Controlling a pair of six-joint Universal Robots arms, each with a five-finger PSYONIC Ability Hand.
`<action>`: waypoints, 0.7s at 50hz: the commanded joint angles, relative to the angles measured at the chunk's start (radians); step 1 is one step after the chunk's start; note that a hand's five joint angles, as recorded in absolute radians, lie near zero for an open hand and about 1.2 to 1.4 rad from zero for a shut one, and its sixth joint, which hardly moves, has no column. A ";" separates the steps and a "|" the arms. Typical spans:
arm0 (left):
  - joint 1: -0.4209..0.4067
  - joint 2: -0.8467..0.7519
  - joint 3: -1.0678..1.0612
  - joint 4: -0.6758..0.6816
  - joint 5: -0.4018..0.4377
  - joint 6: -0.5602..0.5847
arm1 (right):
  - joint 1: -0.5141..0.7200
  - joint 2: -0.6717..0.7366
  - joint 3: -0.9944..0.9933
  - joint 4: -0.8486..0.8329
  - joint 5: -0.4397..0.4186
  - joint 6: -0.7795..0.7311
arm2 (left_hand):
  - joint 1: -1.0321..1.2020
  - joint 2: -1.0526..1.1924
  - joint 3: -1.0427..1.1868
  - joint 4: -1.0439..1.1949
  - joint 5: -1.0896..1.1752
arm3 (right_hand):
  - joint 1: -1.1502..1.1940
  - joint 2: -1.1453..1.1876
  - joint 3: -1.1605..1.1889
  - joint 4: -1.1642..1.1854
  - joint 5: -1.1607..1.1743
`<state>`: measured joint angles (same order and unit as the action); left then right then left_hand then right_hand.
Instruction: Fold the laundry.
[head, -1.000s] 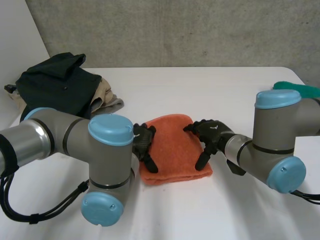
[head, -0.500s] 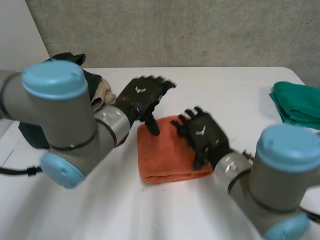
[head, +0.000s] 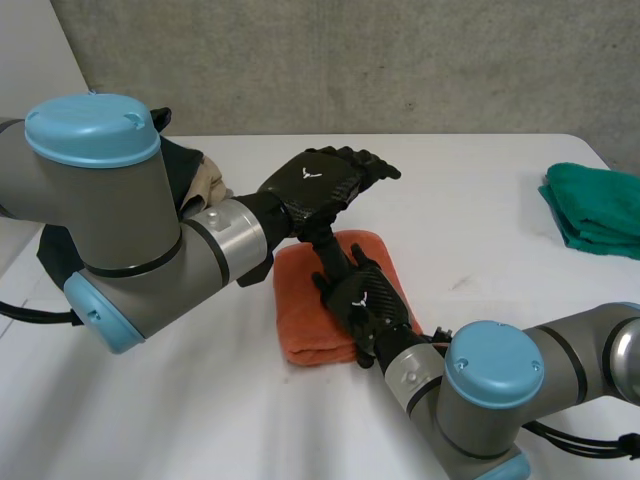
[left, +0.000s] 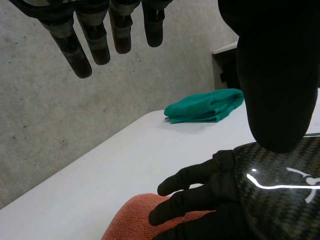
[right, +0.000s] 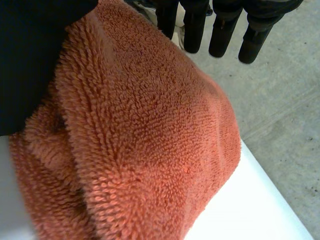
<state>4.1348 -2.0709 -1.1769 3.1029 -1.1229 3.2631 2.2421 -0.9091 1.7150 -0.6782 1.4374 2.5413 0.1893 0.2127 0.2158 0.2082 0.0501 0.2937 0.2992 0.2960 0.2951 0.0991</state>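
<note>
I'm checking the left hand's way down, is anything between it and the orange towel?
Yes: the right hand lies flat on the orange towel, directly below the left hand and its thumb. The towel's far end, beyond the right hand's fingertips, is bare.

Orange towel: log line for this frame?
orange towel: folded, flat on table | right hand: open, palm on towel | left hand: open, above towel, holding nothing | green towel: folded, table's right edge

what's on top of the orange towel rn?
The right hand lies flat on the towel, fingers straight. The left hand hovers open above its far edge. Towel under the palm is hidden.
</note>
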 joint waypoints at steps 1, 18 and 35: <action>0.005 0.000 0.000 0.000 0.002 0.000 | -0.001 0.010 -0.034 0.005 -0.003 -0.007 | 0.004 -0.020 -0.023 -0.015 -0.032 | 0.117 0.112 0.115 0.116 0.137; 0.010 0.011 0.008 0.000 0.000 0.000 | -0.045 0.030 -0.205 0.006 0.024 0.010 | 0.004 -0.020 -0.023 -0.015 -0.032 | 1.103 1.097 1.100 1.101 1.123; 0.016 0.069 0.056 0.011 0.000 -0.002 | -0.404 -0.054 -0.491 -0.084 0.023 0.114 | 0.007 -0.017 -0.020 -0.012 -0.029 | 1.103 1.097 1.100 1.101 1.123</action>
<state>4.1521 -2.0236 -1.1288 3.1101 -1.1234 3.2627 2.0057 -0.9392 1.3271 -0.6913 1.4734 2.5691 0.1893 0.2127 0.2158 0.2082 0.0504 0.9950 1.1150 1.1165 1.1971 0.8555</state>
